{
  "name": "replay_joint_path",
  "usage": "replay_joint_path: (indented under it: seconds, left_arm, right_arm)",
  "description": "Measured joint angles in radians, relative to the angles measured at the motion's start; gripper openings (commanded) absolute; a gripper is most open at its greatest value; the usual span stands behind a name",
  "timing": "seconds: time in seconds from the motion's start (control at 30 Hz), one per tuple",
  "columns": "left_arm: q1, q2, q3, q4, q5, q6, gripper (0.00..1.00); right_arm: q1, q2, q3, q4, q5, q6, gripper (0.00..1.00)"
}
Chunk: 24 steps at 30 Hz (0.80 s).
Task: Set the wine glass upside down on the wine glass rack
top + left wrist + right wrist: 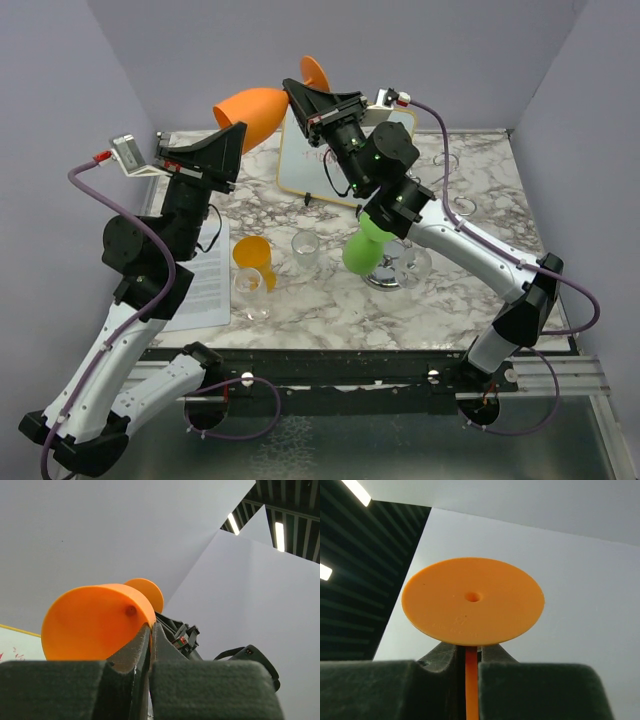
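Observation:
An orange plastic wine glass (255, 112) is held lying sideways in the air above the back of the table, with both grippers on it. My left gripper (232, 140) is shut on the wall of its bowl (95, 622) at the rim. My right gripper (300, 97) is shut on its thin stem (471, 685) just below the round foot (472, 600). The silver wire rack (398, 270) stands lower right of the glass, partly hidden by my right arm. A green glass (365, 248) hangs on it upside down.
A whiteboard (300, 160) leans at the back under the held glass. An orange cup (252, 255) and two clear glasses (305, 245) (250, 290) stand mid-table. A paper sheet (205, 285) lies at the left. More clear glasses (463, 207) are at the right.

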Motion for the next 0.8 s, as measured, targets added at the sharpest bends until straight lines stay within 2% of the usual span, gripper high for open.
replay_joint_path:
  seconds: [0.03,0.1,0.2,0.3,0.33,0.5,0.8]
  left_arm:
    - [0.001,0.0,0.0,-0.001,0.0,0.001,0.01]
    - [0.001,-0.001,0.0,-0.005,0.0,0.004,0.14]
    - [0.001,0.0,0.017,-0.052,-0.003,0.018,0.45]
    - [0.001,0.006,0.063,-0.151,-0.042,0.047,0.71]
    - [0.001,0.011,0.082,-0.192,-0.066,0.055,0.76]
    - [0.001,0.051,0.184,-0.449,-0.251,0.112,0.86]
    - [0.0,0.106,0.281,-0.651,-0.354,0.197,0.91]
  right_arm:
    - [0.0,0.0,-0.002,0.009,0.001,0.0,0.01]
    - [-0.002,0.0,-0.002,0.025,0.0,-0.011,0.01]
    - [-0.001,0.0,-0.003,0.049,-0.004,-0.056,0.01]
    - [0.001,-0.002,-0.019,0.082,-0.008,-0.122,0.01]
    - [0.002,-0.003,-0.026,0.093,-0.01,-0.146,0.01]
    - [0.002,-0.003,-0.041,0.137,-0.018,-0.296,0.01]
    - [0.002,-0.003,-0.051,0.229,-0.043,-0.695,0.01]
